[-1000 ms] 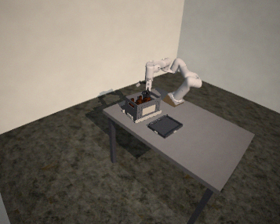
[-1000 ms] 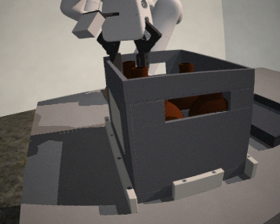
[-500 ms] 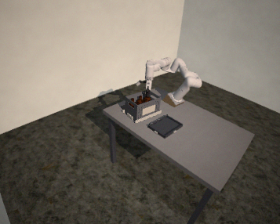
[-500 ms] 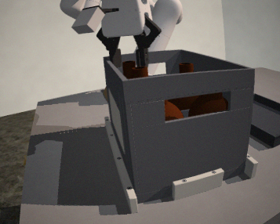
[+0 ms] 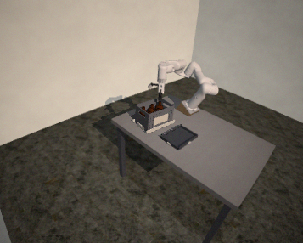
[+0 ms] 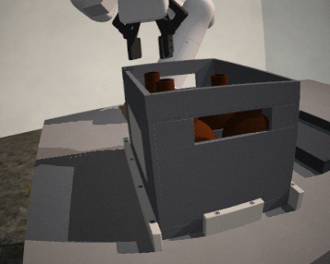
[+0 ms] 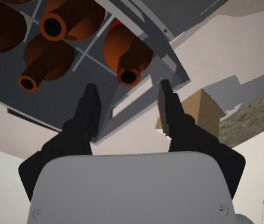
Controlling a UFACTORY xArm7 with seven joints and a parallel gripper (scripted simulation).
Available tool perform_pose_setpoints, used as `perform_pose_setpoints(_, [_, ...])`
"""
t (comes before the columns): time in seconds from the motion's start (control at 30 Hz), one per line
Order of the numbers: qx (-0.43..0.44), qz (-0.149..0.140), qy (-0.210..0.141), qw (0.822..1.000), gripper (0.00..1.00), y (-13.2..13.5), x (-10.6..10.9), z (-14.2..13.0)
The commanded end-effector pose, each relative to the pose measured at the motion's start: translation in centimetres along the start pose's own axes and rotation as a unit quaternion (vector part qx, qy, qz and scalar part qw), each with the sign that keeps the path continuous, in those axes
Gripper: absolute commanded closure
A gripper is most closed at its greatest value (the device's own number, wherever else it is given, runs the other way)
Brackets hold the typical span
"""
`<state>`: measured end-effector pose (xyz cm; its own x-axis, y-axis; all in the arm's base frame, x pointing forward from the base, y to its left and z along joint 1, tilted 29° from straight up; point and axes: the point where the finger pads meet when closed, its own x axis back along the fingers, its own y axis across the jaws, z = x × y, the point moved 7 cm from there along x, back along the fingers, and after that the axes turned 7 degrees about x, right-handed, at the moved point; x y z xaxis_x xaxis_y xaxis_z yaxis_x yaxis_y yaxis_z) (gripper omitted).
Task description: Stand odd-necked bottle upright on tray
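Observation:
The grey crate [image 5: 143, 121] [image 6: 229, 173] stands level on the table and holds several brown bottles. In the wrist view, a bottle [image 7: 114, 50] stands nearest the fingers, in a corner cell. Another bottle [image 7: 45, 57] is to its left, a third bottle [image 7: 85, 20] is higher up, and more show at the upper left. Their bases are largely hidden. The dark tray [image 5: 178, 136] [image 6: 323, 138] lies flat beside the crate, with no bottle on it. My gripper [image 5: 160, 99] [image 6: 150, 56] [image 7: 128, 92] is open and empty, its fingertips above the crate's rim and the bottle mouths.
Pale retaining blocks [image 5: 161, 127] [image 6: 234, 217] stand on the table [image 5: 227, 153] around the crate's foot. The crate's high walls surround the bottles. A tan block [image 5: 185, 110] [image 7: 202, 112] sits by the arm's base.

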<state>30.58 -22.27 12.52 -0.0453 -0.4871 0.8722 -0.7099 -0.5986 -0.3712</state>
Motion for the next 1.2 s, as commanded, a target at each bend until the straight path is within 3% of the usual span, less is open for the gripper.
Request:
perform_pose_setpoints(0.0, [0.0, 0.0, 0.001, 1.0, 0.35, 0.0, 1.3, 0.0])
perform_pose_setpoints(0.17, [0.0, 0.0, 0.001, 1.0, 0.35, 0.0, 2.7, 0.0])
perform_pose_setpoints(0.63, [0.0, 0.0, 0.001, 1.0, 0.35, 0.0, 3.8, 0.0])
perform_pose_setpoints(0.67, [0.0, 0.0, 0.001, 1.0, 1.0, 0.0, 3.8, 0.0])
perform_pose_setpoints(1.17, [0.0, 0.0, 0.001, 1.0, 1.0, 0.0, 3.8, 0.0])
